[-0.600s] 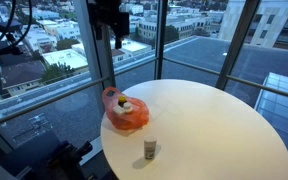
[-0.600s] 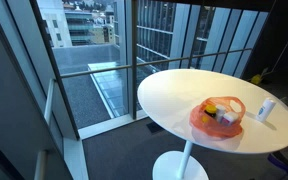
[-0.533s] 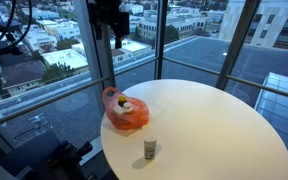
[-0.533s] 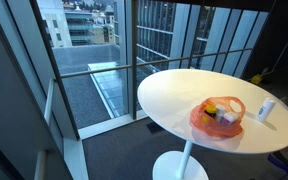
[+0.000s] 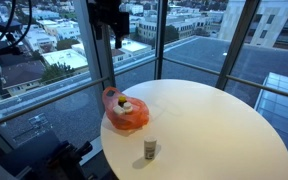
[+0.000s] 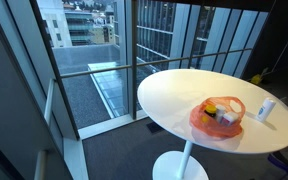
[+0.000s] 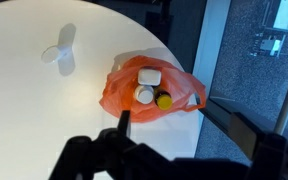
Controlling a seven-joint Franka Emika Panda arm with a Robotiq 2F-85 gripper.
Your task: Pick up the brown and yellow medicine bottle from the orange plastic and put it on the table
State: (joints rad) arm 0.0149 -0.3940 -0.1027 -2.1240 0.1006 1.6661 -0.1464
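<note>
Tool: the tool (image 7: 169,118) hung high above the orange plastic bag (image 7: 149,90), its two dark fingers spread wide apart and holding nothing.
Arm: in an exterior view the dark arm (image 5: 109,18) was up against the window, well above the bag.
Orange plastic bag: it lay crumpled and open-topped on the round white surface (image 5: 214,125), close to the rim in both exterior views.
Medicine bottle: the brown and yellow medicine bottle (image 7: 164,100) sat inside the bag with its yellow cap facing up. Its body was mostly hidden by the plastic.
Other contents: a white square lid (image 7: 149,75) and a white round cap (image 7: 144,95) lay in the bag just beside the yellow cap.
Small bottle: a small pale bottle (image 5: 150,150) stood upright on the surface, apart from the bag and near the rim.
Surroundings: tall glass windows (image 6: 164,35) stood behind the bag, with city buildings beyond.
</note>
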